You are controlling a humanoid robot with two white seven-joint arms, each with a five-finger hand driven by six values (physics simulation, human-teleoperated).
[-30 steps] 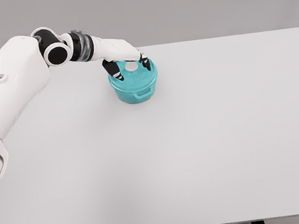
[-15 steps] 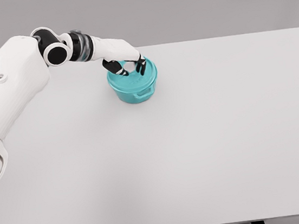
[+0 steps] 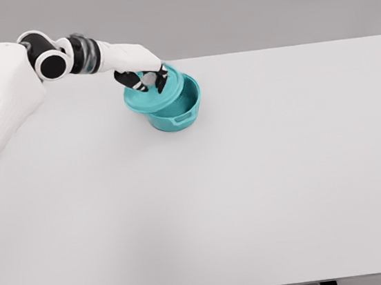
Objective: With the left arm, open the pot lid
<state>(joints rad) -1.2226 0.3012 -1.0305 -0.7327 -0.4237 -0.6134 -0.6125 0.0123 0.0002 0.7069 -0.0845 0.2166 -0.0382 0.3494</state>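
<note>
A teal pot (image 3: 178, 112) stands on the white table (image 3: 250, 177) at the back, left of the middle. Its teal lid (image 3: 145, 98) is lifted off and tilted, hanging over the pot's left rim. My left hand (image 3: 146, 79) is shut on the lid's knob, with the dark fingertips (image 3: 161, 81) curled over the top of the lid. The pot's inside shows on its right half. The left arm reaches in from the upper left. The right arm is out of view.
The table's back edge runs just behind the pot. Nothing else stands on the table.
The left hand closed on the knob, then raised the lid and carried it up and to the left, tilting it. The pot stayed in place and now shows its inside.
</note>
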